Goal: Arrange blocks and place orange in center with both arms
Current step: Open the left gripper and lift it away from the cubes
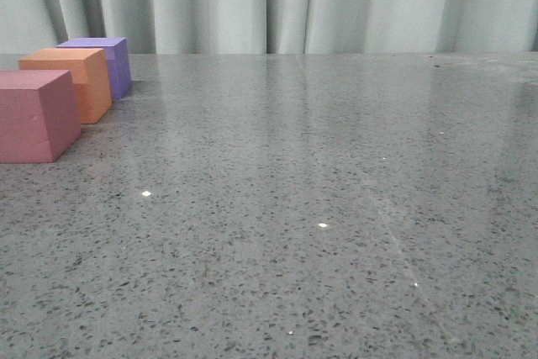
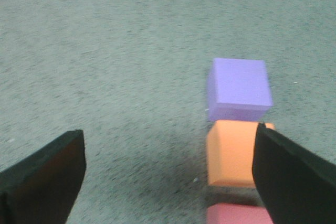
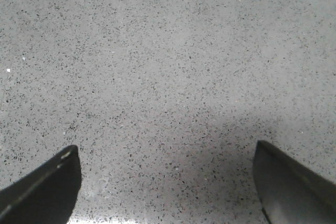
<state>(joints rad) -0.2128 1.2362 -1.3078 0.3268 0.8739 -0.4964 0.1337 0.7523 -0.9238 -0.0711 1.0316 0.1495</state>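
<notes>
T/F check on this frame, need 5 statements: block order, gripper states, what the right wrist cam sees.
1. The orange cube sits between the pink cube and the purple cube. True.
2. The left gripper is shut on the orange cube. False: it is open, holding nothing, its fingers spread wide above the table.
3. The right gripper is open over bare tabletop. True.
4. The purple cube is stacked on the orange cube. False: all three stand on the table in a row.
5. The right wrist view shows the pink cube. False: it shows no cube at all.
</notes>
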